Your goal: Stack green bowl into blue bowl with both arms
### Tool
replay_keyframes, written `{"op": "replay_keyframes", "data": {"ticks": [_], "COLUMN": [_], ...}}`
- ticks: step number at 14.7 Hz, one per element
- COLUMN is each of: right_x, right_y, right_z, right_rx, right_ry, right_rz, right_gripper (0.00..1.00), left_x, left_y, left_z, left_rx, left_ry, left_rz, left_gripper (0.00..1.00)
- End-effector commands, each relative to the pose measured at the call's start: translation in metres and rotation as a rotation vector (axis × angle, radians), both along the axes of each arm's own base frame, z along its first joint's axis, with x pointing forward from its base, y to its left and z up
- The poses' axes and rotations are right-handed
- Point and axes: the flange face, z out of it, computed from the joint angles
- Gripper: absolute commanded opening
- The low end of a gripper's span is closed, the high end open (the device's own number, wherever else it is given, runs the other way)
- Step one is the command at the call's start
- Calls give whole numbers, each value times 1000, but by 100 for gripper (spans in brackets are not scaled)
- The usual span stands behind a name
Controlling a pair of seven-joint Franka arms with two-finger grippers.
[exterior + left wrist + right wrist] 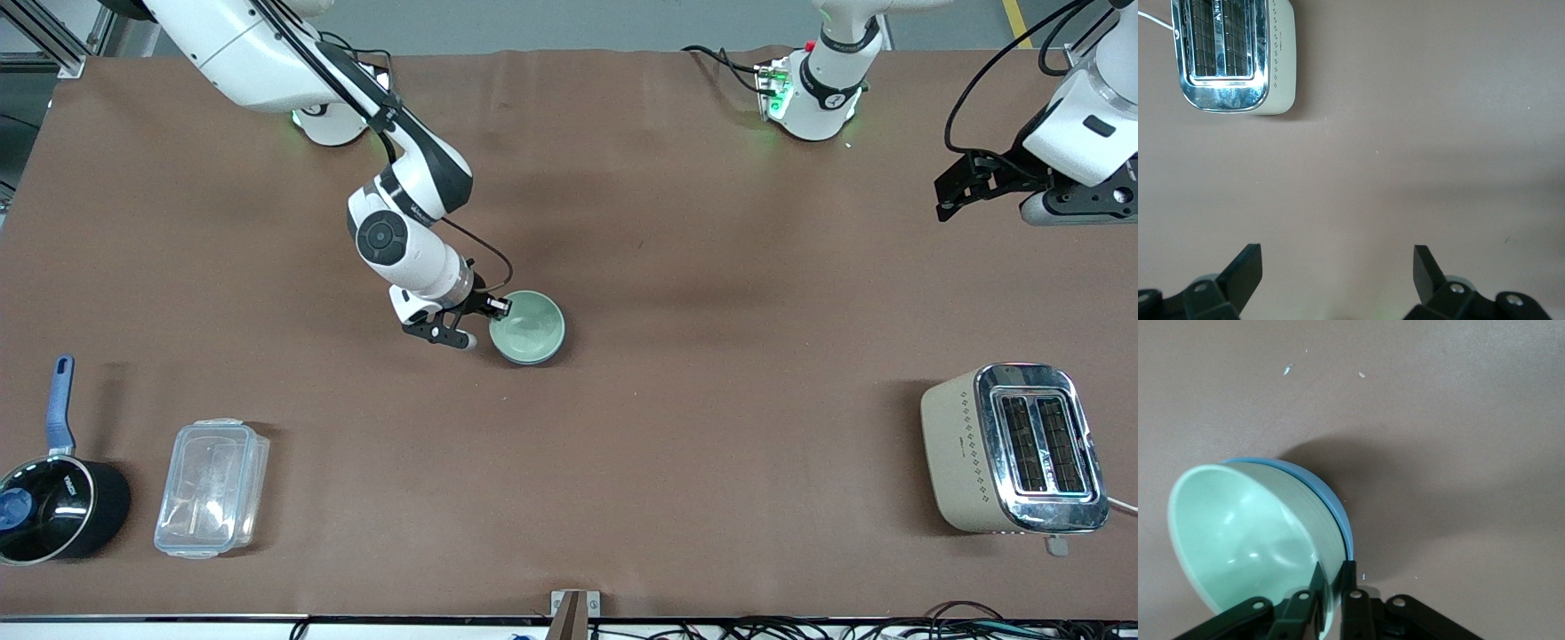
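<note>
Here, right gripper jaws clamped on green bowl rim, nested in blue bowl, left gripper jaws wide open, empty.

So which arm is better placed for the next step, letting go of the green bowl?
The right arm. Its pincer grips the rim of the green bowl, nested in the blue bowl. The left pincer waits open near the toaster.

Even overhead light, soft shadows, glare on the toaster; wrist views seem slightly soft.
</note>
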Motion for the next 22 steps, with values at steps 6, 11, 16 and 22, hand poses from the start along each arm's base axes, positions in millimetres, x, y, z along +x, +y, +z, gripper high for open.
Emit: {"op": "replay_keyframes", "data": {"ticks": [6,11,16,22], "right_x": [11,35,60,50], "right_y": [16,-70,-208,-312], "right_z": [69,176,245,314], "right_rx": [-42,-156,-226,-260], "right_ry": [21,-31,-120,-229], "right_rz": [-64,47,189,241], "right_gripper": [79,100,100,100], "left_x": [-1,2,1,-2], "left_y": [3,-6,-7,-14], "left_z": [12,10,22,23], "left_rx": [-21,-21,-24,-47], "left_ry": [-31,-27,-45,-33], "left_rz": [-16,-25,-39,-51], "left_gripper": [100,100,100,100]}}
